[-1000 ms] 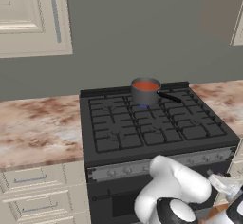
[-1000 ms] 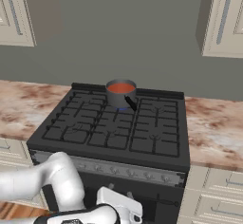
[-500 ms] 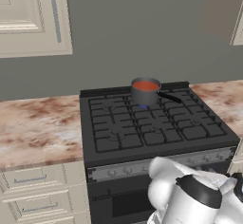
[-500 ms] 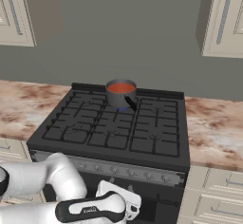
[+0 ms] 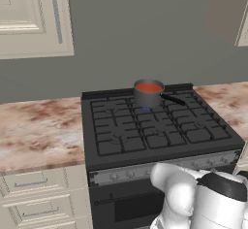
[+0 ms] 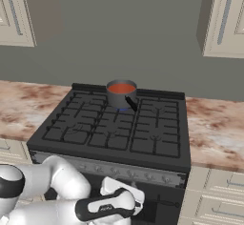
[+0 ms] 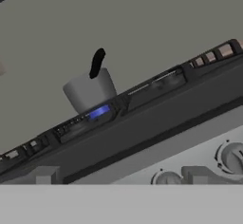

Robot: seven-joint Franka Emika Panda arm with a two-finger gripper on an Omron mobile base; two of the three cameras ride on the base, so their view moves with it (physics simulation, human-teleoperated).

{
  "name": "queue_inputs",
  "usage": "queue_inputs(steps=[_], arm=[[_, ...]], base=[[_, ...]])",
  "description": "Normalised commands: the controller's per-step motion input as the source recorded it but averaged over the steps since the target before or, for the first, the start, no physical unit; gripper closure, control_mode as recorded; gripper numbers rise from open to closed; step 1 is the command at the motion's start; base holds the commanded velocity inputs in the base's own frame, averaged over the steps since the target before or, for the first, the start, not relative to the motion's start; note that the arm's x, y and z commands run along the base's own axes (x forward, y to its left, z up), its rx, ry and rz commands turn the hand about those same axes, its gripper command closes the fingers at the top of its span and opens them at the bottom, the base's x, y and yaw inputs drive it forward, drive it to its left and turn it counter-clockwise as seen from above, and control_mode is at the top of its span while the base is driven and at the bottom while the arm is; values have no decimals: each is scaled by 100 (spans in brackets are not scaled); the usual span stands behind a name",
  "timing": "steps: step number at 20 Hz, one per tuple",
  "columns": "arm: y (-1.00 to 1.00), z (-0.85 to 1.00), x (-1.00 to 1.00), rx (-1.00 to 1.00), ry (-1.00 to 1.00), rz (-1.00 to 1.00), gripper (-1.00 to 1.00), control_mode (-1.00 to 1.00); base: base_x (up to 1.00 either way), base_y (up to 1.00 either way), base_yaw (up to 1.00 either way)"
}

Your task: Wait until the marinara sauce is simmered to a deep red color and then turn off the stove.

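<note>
The marinara sauce [image 5: 148,88] [image 6: 121,88] is an orange-red disc in a small grey saucepan [image 5: 147,96] [image 6: 120,97] [image 7: 90,91] on the back middle burner of the black stove [image 5: 160,136] [image 6: 114,133]. A blue flame [image 7: 98,112] burns under the pan. Its black handle [image 6: 130,104] points toward the front right. My gripper [image 7: 121,178] is open with nothing between its fingers. It sits low in front of the stove's grey front panel [image 7: 142,161], looking up at it. One knob [image 7: 232,157] is just right of the gripper and another [image 7: 167,178] lies between the fingertips.
Marble counters [image 5: 38,131] [image 6: 214,128] flank the stove on both sides, with beige drawers [image 5: 38,194] below and wall cabinets [image 5: 29,14] [image 6: 224,19] above. My white arm [image 5: 203,199] [image 6: 57,190] stands in front of the oven door [image 5: 126,206].
My arm has lifted and swung in front of the stove's front panel. The sauce and the pan look the same.
</note>
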Motion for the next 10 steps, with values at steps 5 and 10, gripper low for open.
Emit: queue_inputs(steps=[5, 10], arm=[[0, -5, 42, -2, 0, -2, -100, -100], [0, -34, 21, -6, 0, 0, -100, -100]], base=[[0, 0, 0], [0, 0, 0]])
